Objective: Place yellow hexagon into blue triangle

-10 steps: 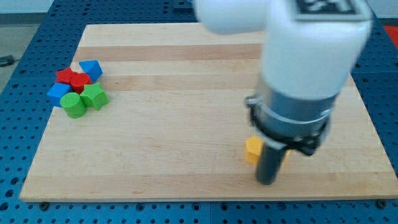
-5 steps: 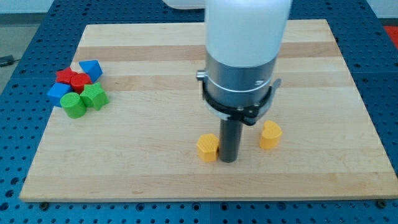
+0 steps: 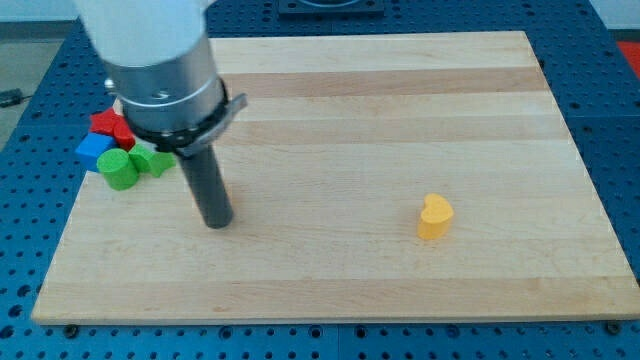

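Camera view: my tip (image 3: 217, 222) is down on the bench (image 3: 330, 280), at the view's left, just right of the cluster: red block (image 3: 108, 124), blue block (image 3: 94, 149), green cylinder (image 3: 119, 170), green block (image 3: 155, 160). Yellow hexagon and blue triangle don't show; the arm's body likely hides both. Yellow heart (image 3: 434, 217) sits well apart at the view's right. No claw on this rig, nothing held. To do it well: keep the push slow and centred behind the hexagon so it doesn't slip past. Rod near upright, leaning slightly.
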You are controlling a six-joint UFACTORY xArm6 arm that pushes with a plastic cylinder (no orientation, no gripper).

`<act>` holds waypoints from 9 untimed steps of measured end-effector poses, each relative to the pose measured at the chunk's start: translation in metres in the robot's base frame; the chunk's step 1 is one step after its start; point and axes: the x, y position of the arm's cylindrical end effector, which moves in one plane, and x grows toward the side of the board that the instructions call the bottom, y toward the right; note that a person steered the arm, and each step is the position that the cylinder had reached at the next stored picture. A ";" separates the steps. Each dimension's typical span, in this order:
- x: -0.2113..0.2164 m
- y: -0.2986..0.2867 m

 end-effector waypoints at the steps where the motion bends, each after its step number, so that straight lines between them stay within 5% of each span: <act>1: -0.009 -0.008; 5: -0.101 0.043; 6: -0.114 0.014; 7: -0.114 -0.024; 9: -0.112 0.028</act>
